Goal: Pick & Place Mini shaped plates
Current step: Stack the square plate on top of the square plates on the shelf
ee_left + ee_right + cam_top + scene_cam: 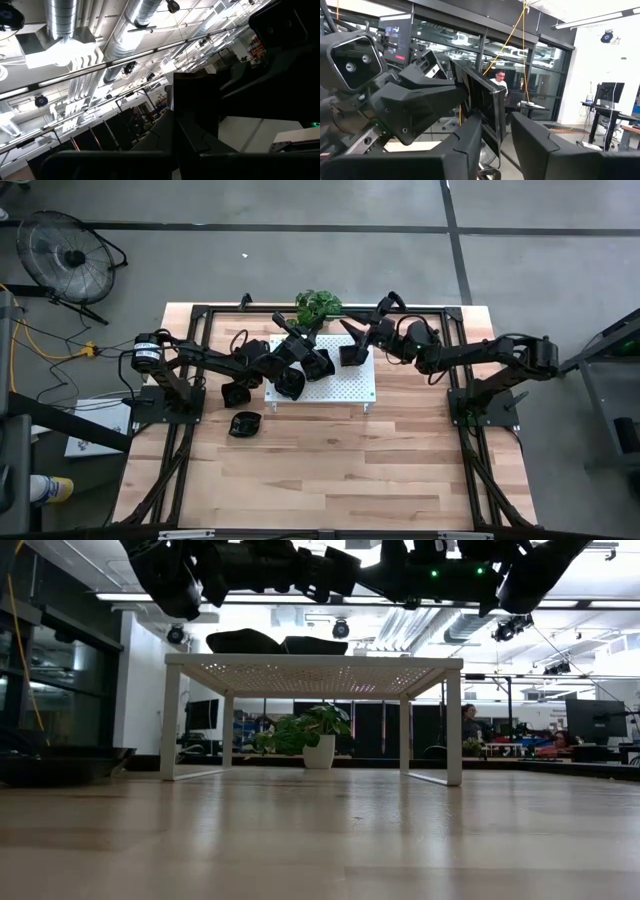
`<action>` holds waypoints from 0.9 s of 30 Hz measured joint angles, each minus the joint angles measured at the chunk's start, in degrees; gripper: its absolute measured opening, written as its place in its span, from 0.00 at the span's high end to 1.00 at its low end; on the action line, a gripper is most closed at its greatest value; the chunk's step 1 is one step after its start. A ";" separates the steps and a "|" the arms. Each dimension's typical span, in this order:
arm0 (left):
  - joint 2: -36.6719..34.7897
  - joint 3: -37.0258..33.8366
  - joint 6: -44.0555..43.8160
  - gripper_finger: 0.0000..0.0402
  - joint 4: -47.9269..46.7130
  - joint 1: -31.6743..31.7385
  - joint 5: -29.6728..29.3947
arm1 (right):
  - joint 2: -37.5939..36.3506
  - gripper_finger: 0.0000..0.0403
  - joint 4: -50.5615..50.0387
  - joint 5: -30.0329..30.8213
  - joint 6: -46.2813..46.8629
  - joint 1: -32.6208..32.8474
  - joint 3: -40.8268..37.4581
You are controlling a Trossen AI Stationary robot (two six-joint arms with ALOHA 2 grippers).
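Both grippers meet above the white perforated board [345, 385]. My left gripper [325, 364] is shut on a square black mini plate [353, 353] held on edge. My right gripper [497, 150] is open, with one finger on each side of that plate [487, 107]; I cannot tell whether they touch it. Two other black plates lie on the board. Two more plates [236, 393] [245, 423] rest on the wooden table left of the board. In the low view, two plates [245, 640] [315, 644] sit on top of the board. My left gripper pinches the square plate by one edge [466, 92] between its two fingers, coming level from the table's left. The plate [195, 105] stands on edge, lifted clear above the board, its free side reaching toward my right gripper.
A green potted plant [318, 305] stands at the far edge behind the board. The dark arm frames [170, 405] [485, 405] flank the work area. Bare wood [330, 470] lies on the near side of the board. People sit in the room beyond the table [499, 82].
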 joint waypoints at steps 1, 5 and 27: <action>0.00 0.00 0.00 1.00 -0.01 0.00 0.01 | 0.00 0.76 -0.12 0.04 0.03 0.00 0.00; 0.00 0.00 -0.02 1.00 0.00 0.00 0.03 | 0.00 0.81 -0.85 0.06 0.07 0.00 0.00; 0.00 0.00 -0.04 1.00 -0.30 0.02 0.03 | 0.00 0.99 -2.04 1.24 -0.01 -0.02 -0.02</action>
